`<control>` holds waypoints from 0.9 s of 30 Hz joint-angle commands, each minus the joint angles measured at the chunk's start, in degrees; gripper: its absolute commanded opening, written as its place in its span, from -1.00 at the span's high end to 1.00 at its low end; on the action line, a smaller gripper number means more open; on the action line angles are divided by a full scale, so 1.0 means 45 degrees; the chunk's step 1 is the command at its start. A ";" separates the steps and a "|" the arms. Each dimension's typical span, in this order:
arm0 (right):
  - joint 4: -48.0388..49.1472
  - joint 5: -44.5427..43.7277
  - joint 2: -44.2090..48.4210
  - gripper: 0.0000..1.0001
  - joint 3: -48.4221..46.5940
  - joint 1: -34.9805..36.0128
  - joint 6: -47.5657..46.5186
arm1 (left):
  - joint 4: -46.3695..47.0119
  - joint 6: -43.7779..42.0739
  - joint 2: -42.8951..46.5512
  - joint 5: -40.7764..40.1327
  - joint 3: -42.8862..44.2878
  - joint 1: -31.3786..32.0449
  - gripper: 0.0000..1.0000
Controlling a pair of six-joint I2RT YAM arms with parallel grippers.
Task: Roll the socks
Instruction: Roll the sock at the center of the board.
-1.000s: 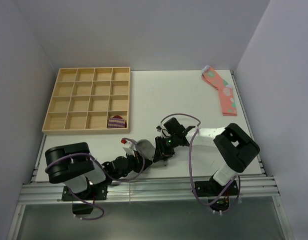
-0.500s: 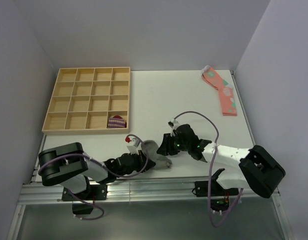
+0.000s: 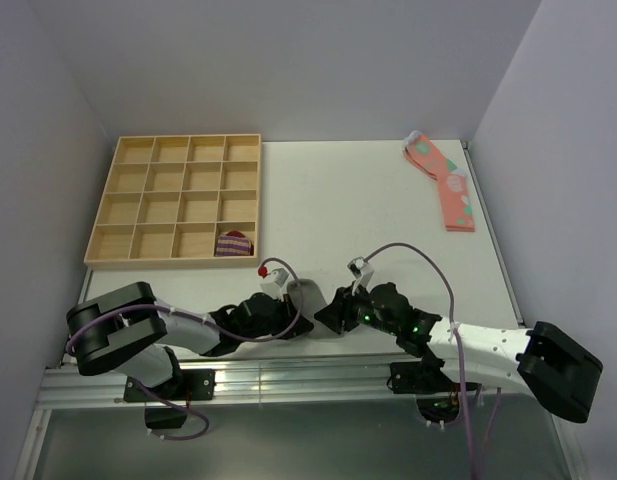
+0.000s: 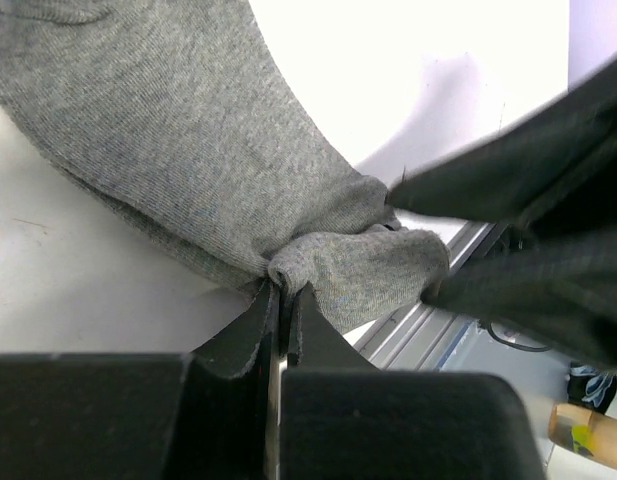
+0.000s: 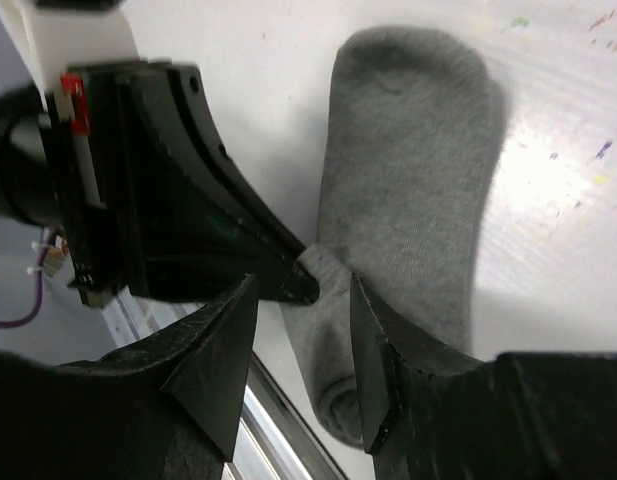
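Note:
The grey socks [image 3: 308, 297] lie near the table's front edge, toe end pointing away. In the right wrist view the grey socks [image 5: 408, 190] lie flat at the toe and are curled into a small roll at the near end. My left gripper [image 3: 301, 322] is shut on a fold of the grey socks [image 4: 188, 140]; its closed tips [image 4: 283, 290] pinch the cloth. My right gripper [image 3: 330, 316] is open, and its fingers [image 5: 373, 330] straddle the rolled end beside the left gripper [image 5: 298, 285] without clamping it.
A wooden compartment tray [image 3: 173, 200] stands at the back left, with a small purple-striped bundle [image 3: 233, 243] in its near right cell. Pink spotted socks [image 3: 443, 185] lie at the back right. The metal rail of the table's front edge [image 3: 288, 365] runs just beneath both grippers.
My right gripper has risen a little by the front edge and its jaws have widened. My left gripper has barely moved, still pinching the grey sock.

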State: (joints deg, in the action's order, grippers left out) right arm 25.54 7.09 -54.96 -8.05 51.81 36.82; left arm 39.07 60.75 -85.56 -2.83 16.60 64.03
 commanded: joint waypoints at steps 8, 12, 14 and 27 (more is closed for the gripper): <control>-0.1272 -0.3527 0.2071 -0.02 0.0775 0.2079 0.0881 | -0.5536 -0.1410 -0.0577 0.0394 0.0236 -0.0557 0.99; -0.3016 -0.4193 0.3247 -0.06 0.0482 0.2392 0.1134 | -0.5752 -0.1605 -0.0519 0.0472 0.0451 -0.0615 0.99; -0.3950 -0.4329 0.3482 -0.06 0.0229 0.2432 0.1270 | -0.5888 -0.1703 -0.0557 0.0511 0.0627 -0.0674 0.99; -0.6339 -0.5266 0.1960 -0.04 -0.1472 0.3230 0.2091 | -0.6514 -0.2192 -0.0382 0.0843 0.1233 -0.1064 0.99</control>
State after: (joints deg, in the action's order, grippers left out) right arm -0.91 -12.99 -45.56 -12.53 64.77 44.84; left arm 24.23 56.12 -84.97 3.60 24.21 60.25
